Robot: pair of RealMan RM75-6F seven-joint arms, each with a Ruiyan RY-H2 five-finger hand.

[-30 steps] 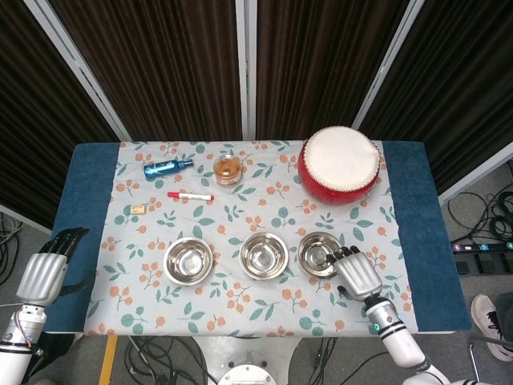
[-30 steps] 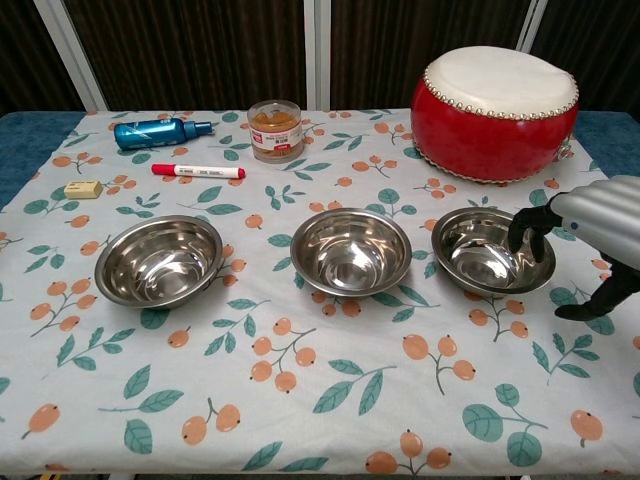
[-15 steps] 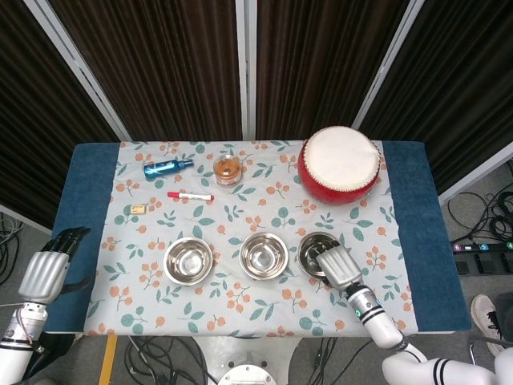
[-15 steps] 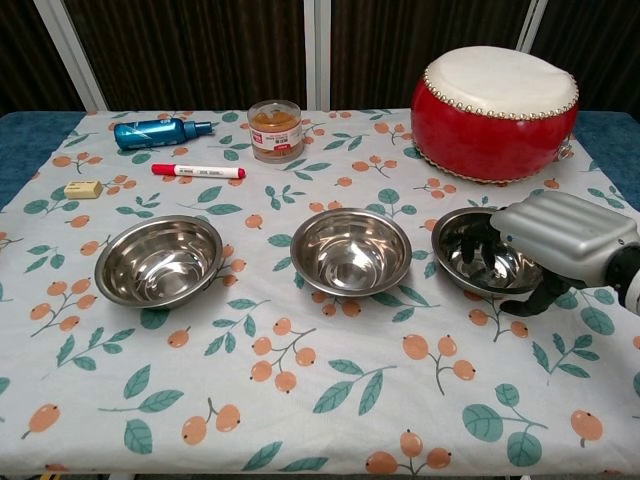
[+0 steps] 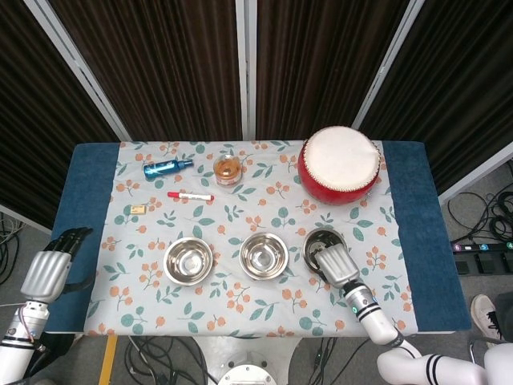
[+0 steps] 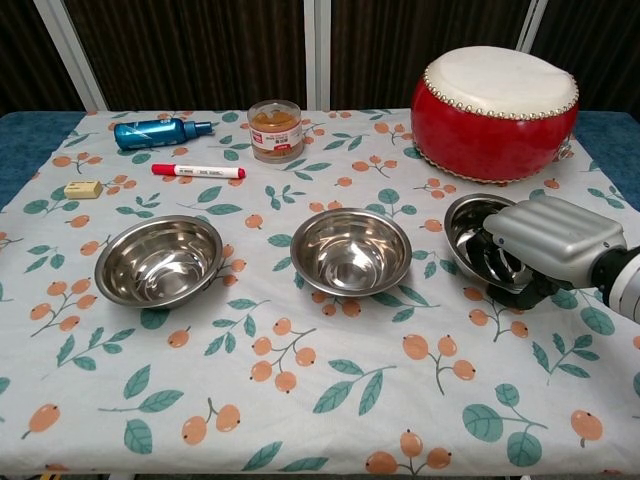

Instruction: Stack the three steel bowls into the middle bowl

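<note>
Three shiny steel bowls are set in a row near the tabletop's front edge. The left bowl (image 6: 160, 260) and middle bowl (image 6: 350, 250) rest upright and flat. The right bowl (image 6: 470, 225) is tilted, its far left rim raised off the cloth.

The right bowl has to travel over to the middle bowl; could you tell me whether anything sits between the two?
Nothing visible does. The right hand grips the right bowl, tilted up off the cloth, and only bare cloth lies between it and the middle bowl. The drum stands behind, off that path.
</note>
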